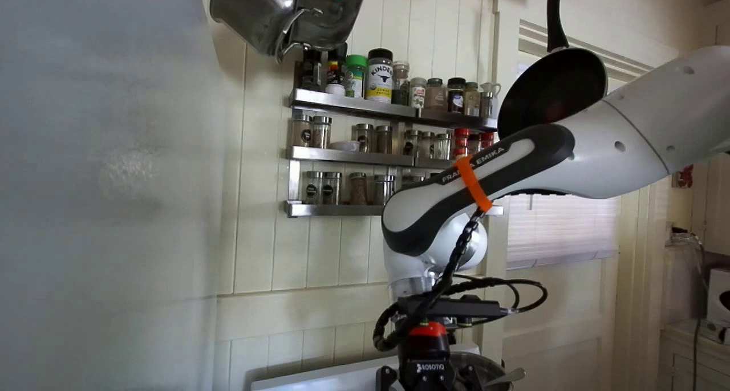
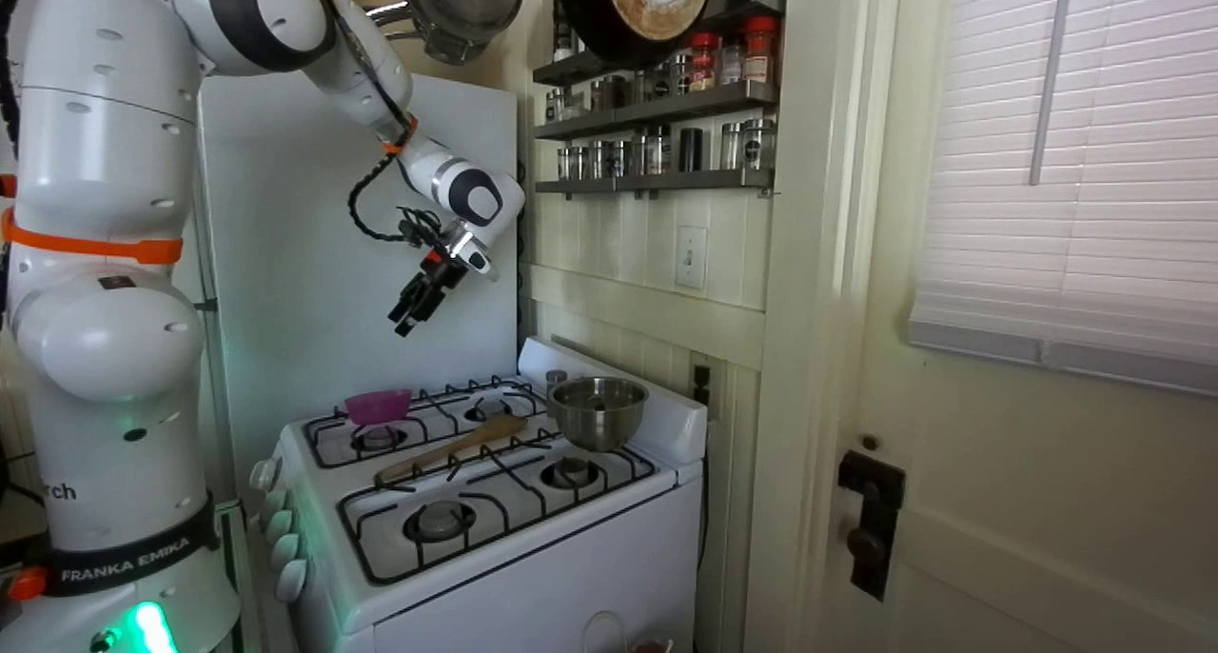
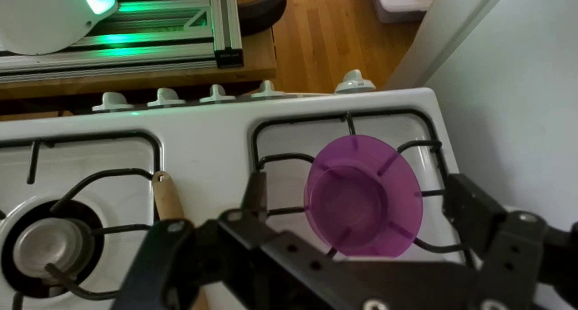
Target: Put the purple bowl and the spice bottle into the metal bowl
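The purple bowl (image 2: 379, 407) sits upright on a burner grate of the stove, on the side by the fridge. In the wrist view the purple bowl (image 3: 356, 201) lies in line between the spread fingers. My gripper (image 2: 403, 324) is open and empty, well above the purple bowl and not touching it; it also shows in the wrist view (image 3: 356, 190). The metal bowl (image 2: 598, 415) stands on a back grate by the wall, and its rim shows partly behind the gripper in an exterior view (image 1: 482, 368). A small lidded jar (image 2: 556, 379), likely the spice bottle, is partly hidden by the metal bowl.
A wooden spoon (image 2: 457, 448) lies across the stove between the grates. The fridge (image 2: 362, 244) stands right beside the stove. Shelves with several spice jars (image 1: 353, 154) hang on the wall. A steel pot (image 1: 256, 15) and a black frying pan (image 1: 547, 89) hang high up.
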Robot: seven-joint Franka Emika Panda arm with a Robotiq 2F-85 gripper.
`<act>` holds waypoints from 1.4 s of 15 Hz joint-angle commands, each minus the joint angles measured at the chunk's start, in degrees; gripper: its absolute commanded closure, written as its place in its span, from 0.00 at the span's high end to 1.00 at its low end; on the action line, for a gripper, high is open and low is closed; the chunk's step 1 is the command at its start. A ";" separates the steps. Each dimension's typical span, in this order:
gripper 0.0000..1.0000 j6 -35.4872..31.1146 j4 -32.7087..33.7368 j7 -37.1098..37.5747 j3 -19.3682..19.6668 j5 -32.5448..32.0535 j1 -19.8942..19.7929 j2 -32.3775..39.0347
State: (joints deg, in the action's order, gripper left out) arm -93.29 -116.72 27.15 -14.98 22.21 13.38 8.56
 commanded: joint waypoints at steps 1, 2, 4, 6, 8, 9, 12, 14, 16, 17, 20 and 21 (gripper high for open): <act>1.00 3.47 3.48 -2.01 0.32 -0.54 1.73 6.41; 1.00 3.80 3.99 -2.26 0.28 -1.07 2.30 7.87; 1.00 3.68 4.55 -2.17 0.32 -1.36 3.32 10.04; 1.00 2.79 4.69 -0.70 0.67 -0.56 4.09 11.01; 1.00 1.70 3.25 -1.71 1.01 -0.19 4.11 9.94; 1.00 1.69 3.54 -1.70 1.09 -0.22 4.24 9.99; 1.00 2.59 2.91 3.29 1.06 -3.10 6.02 8.81; 1.00 2.70 1.28 0.75 -0.06 -8.10 7.79 8.45; 1.00 1.62 -1.22 0.77 -0.82 -12.17 9.75 7.68; 1.00 0.83 -2.86 0.68 -1.26 -14.23 10.78 6.91; 1.00 -2.94 -6.33 -0.22 -1.94 -19.04 12.24 6.10; 1.00 -6.03 -7.27 -0.17 -1.87 -18.60 11.98 5.93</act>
State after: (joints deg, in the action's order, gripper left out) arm -92.71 -119.22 28.02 -16.88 5.62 25.11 17.20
